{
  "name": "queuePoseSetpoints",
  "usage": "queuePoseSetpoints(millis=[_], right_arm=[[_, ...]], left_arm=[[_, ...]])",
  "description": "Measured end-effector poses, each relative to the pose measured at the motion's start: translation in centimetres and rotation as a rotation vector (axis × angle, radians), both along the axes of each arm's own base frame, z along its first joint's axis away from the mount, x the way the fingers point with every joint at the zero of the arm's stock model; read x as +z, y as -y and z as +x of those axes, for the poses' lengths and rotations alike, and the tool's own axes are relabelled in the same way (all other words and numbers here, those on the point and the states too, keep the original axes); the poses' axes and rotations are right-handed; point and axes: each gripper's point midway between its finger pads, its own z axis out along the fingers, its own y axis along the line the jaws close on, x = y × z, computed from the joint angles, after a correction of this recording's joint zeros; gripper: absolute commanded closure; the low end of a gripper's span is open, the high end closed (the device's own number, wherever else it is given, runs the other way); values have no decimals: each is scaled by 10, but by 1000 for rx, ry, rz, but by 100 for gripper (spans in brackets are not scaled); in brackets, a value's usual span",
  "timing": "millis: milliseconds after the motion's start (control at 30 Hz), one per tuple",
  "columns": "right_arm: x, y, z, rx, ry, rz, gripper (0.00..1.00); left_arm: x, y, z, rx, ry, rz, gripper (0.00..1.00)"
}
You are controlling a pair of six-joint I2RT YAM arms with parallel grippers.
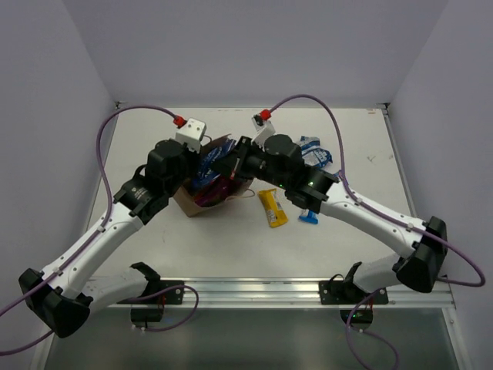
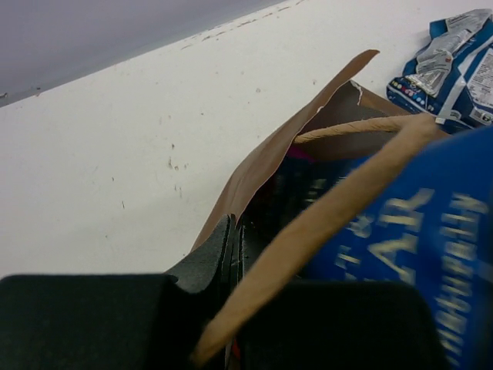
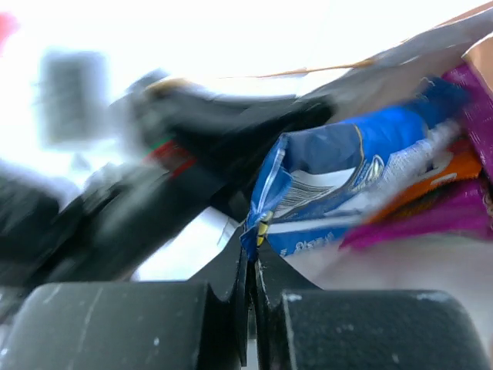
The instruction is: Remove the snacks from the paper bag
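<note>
The brown paper bag (image 1: 194,203) stands upright left of mid-table, its mouth facing up. My left gripper (image 1: 194,163) is shut on the bag's wall (image 2: 262,162); a pale handle (image 2: 339,200) crosses in front of a dark blue bag (image 2: 431,231) inside. My right gripper (image 1: 231,166) is at the mouth, shut on the corner of a blue packet (image 3: 339,177) with a barcode panel. An orange-red packet (image 3: 431,181) and a magenta pouch (image 3: 431,220) lie beside it. A yellow bar (image 1: 272,208), a blue bar (image 1: 308,216) and a blue-white packet (image 1: 314,150) lie on the table.
The blue-white packet also shows at the upper right of the left wrist view (image 2: 454,69). The two arms meet over the bag, their cables looping above. The white table (image 1: 139,154) has walls at the back and sides.
</note>
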Motion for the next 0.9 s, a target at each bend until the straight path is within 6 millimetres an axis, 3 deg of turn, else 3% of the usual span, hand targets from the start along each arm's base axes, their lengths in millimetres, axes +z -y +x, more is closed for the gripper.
queuePoseSetpoints(millis=[133,233,400,500,600,700,800,900], right_arm=[[36,32,-23,70,111,-13,100],[59,65,-26,80,188,-19,100],[94,134,0,-37,305,-43,100],[111,159,19,-99,367,-64,100],[107,164,42,-114,369,-98,100],[84,153,70,-76,325,-130,100],[48,129,110,-22,259,-162,100],[-3,102,149,40,181,-184,100]], left_arm=[[-4,-6,5,43,-4,23,100],[-8,-16,10,90,-13,45,100],[-17,-45,20,205,-41,96,100],[-20,-64,21,256,-61,128,100],[-15,-78,23,287,-57,151,100],[-11,-88,24,303,-57,172,100],[-8,-92,24,301,-59,192,100],[-4,-92,23,289,-57,211,100]])
